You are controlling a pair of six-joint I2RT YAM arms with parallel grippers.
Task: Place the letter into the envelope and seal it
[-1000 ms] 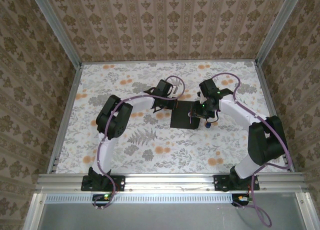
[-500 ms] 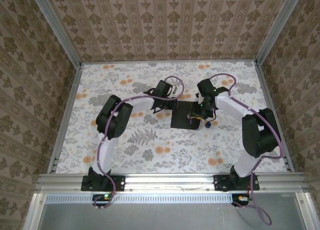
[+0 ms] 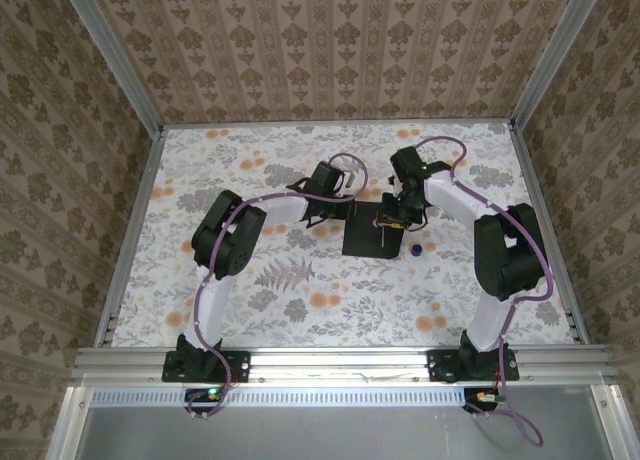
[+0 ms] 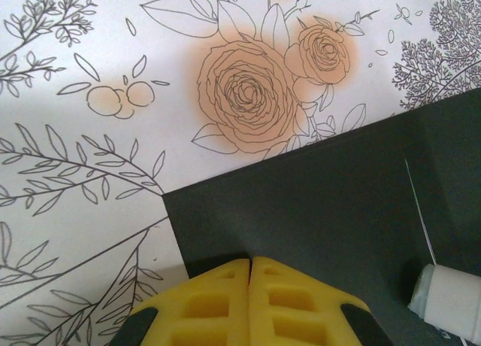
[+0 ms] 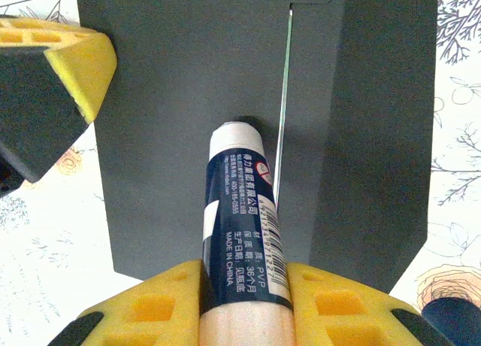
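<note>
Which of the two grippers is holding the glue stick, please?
The right gripper: it clamps the glue stick, tip against the envelope. The left gripper is shut empty at the envelope's edge.

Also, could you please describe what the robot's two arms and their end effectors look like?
The left arm and right arm match: bulky black joint housings joined by white links. A purple cable runs along each arm in loose loops. The left end effector and right end effector have bright yellow fingers, blocky with moulded rectangular recesses, on black mounts.
</note>
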